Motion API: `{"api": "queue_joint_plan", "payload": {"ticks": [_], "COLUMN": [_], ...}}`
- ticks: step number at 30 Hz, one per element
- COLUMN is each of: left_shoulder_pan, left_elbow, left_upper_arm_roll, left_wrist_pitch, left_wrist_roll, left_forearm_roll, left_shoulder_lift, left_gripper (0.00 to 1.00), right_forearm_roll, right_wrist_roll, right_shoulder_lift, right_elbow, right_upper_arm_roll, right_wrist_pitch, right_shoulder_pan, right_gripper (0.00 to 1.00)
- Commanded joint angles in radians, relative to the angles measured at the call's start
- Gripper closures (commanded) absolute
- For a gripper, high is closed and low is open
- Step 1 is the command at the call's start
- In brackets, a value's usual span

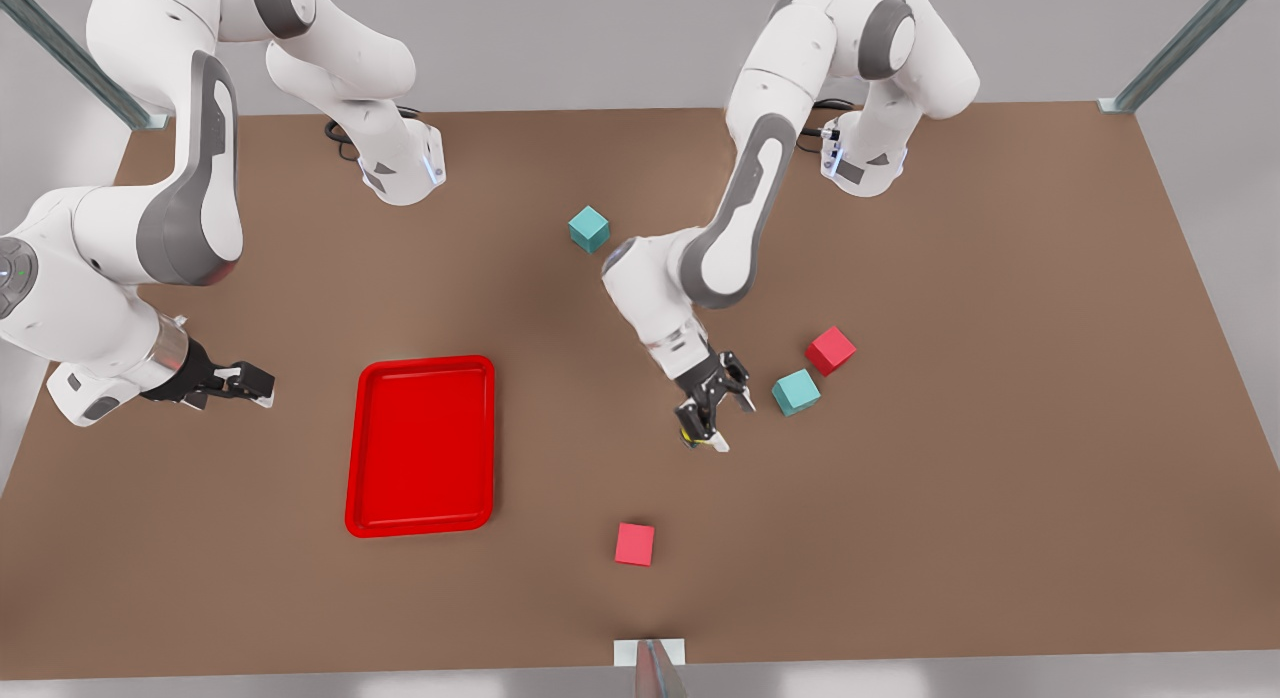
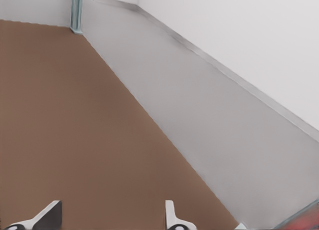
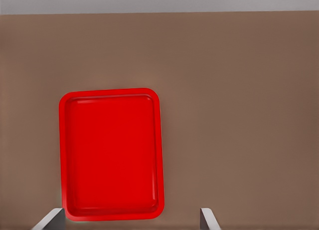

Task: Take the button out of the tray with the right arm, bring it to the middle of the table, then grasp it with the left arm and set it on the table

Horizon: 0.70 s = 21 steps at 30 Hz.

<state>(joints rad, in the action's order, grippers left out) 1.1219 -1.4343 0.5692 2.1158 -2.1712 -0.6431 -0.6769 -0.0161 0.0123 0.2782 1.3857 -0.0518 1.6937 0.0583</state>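
Note:
The button [image 1: 689,436], a tiny dark body with a yellow cap, is low over or on the brown table [image 1: 950,528] near its middle. It is right beside one fingertip of my left gripper [image 1: 733,425], which is tilted and open, as its wrist view [image 2: 109,216] also shows with nothing between the fingers. I cannot tell whether the finger touches the button. The red tray [image 1: 420,448] has nothing in it and lies toward the front view's left. My right gripper [image 1: 262,386] waits open left of the tray, facing it [image 3: 109,155], with its fingers [image 3: 130,217] spread.
A teal cube [image 1: 796,391] and a red cube [image 1: 830,350] sit just right of the left gripper. Another red cube [image 1: 634,543] lies nearer the front edge, and another teal cube [image 1: 589,228] lies toward the arm bases. The table edge [image 2: 164,140] runs past the left gripper.

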Motion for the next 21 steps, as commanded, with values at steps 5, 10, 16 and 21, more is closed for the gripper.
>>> {"api": "queue_joint_plan", "payload": {"ticks": [5,10,16,21], "left_shoulder_pan": [-0.321,-0.901,-0.932,-0.932], "left_elbow": [0.075,0.095,-0.25,-0.238], "left_upper_arm_roll": [-0.018,-0.503,-0.511,-0.511], "left_wrist_pitch": [-0.312,-0.566,-0.428,-0.438], "left_wrist_roll": [1.596,2.134,2.099,2.102], "left_forearm_roll": [0.773,0.804,0.734,0.723], "left_shoulder_lift": [0.247,0.416,0.701,0.697], "left_gripper": [0.0,0.0,0.0,0.0], "right_forearm_roll": [-0.001,0.001,0.001,0.001], "right_wrist_roll": [0.0,0.0,0.0,0.0], "right_shoulder_lift": [-0.002,0.001,0.001,-0.001], "right_elbow": [-0.005,-0.002,-0.002,-0.004], "right_upper_arm_roll": [0.0,0.0,0.001,0.0], "right_wrist_pitch": [0.0,0.004,0.004,0.003], "right_shoulder_pan": [-0.005,-0.008,-0.008,-0.009], "right_gripper": [0.0,0.0,0.0,0.0]}}
